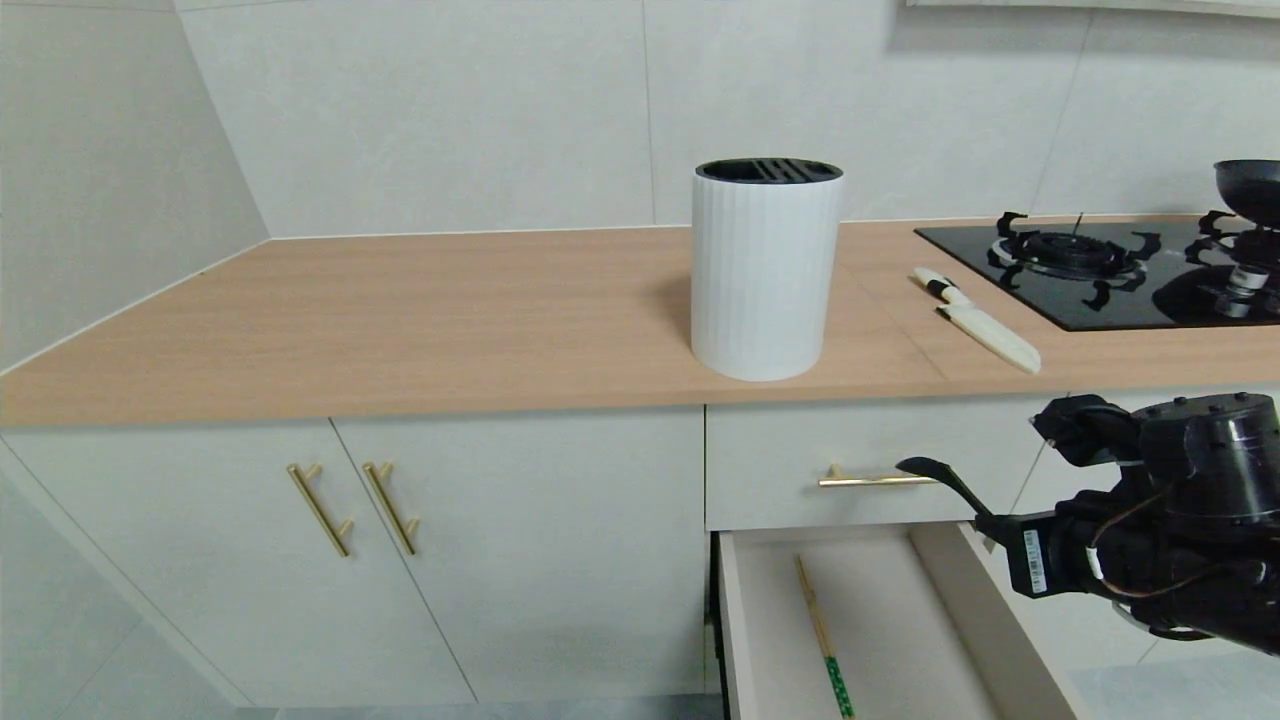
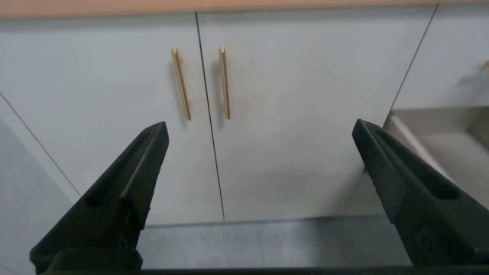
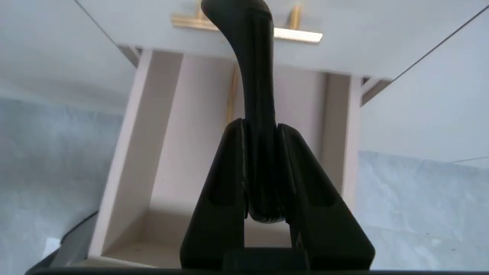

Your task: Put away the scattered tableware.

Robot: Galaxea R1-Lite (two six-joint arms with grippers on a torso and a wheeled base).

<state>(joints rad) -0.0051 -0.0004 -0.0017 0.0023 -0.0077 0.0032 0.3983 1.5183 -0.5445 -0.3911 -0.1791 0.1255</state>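
Observation:
My right gripper (image 1: pixel 992 524) is shut on a black spoon-like utensil (image 1: pixel 938 476), held over the open drawer (image 1: pixel 975 612) below the counter. In the right wrist view the utensil (image 3: pixel 250 69) sticks out between the closed fingers (image 3: pixel 225 183), above the drawer (image 3: pixel 164 153). A pair of chopsticks (image 1: pixel 822 635) lies on the drawer floor. A white knife (image 1: pixel 975 318) rests on the wooden counter (image 1: pixel 450 320), to the right of a white cylindrical holder (image 1: pixel 765 272) with a slotted black top. My left gripper (image 2: pixel 260 191) is open and faces the lower cabinet doors.
A black gas hob (image 1: pixel 1100 265) with a dark pot (image 1: pixel 1250 190) occupies the counter's right end. The shut drawer above the open one has a gold handle (image 1: pixel 875 481). Two cabinet doors with gold handles (image 1: pixel 355 508) stand to the left.

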